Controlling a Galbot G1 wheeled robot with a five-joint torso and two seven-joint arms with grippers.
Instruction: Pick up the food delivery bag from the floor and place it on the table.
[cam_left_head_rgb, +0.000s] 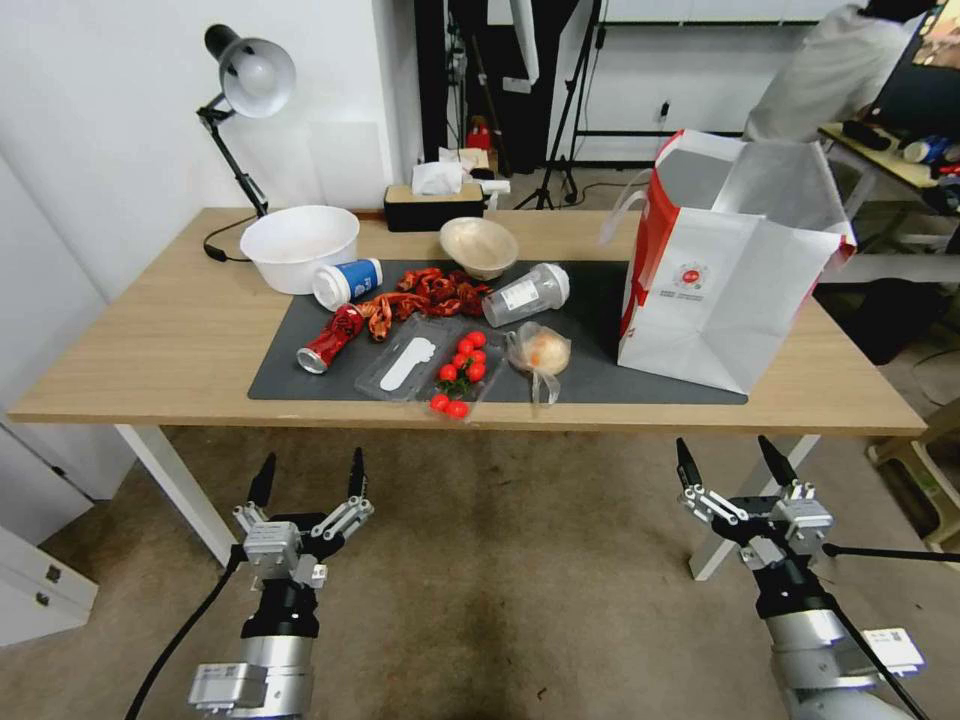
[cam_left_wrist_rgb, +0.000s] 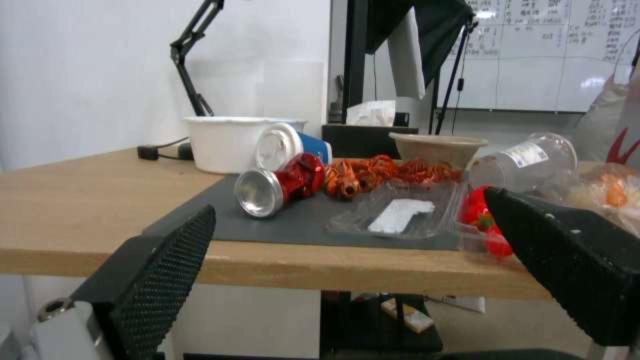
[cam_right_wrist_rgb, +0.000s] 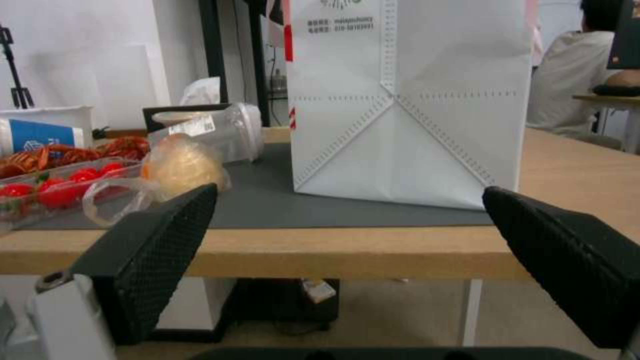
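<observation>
In the right wrist view the food delivery bag (cam_right_wrist_rgb: 407, 100) runs off the picture at twelve o'clock, so its mouth and handles are lost there, and the small print near its upper edge is too small to read. In the left wrist view only a pale sliver of it shows at three o'clock, cut by the frame. The knotted plastic bag (cam_left_wrist_rgb: 610, 192) there is blurred; its contents look orange, perhaps food. In the head view the bag hides the table (cam_left_head_rgb: 150, 340) corner behind it.
</observation>
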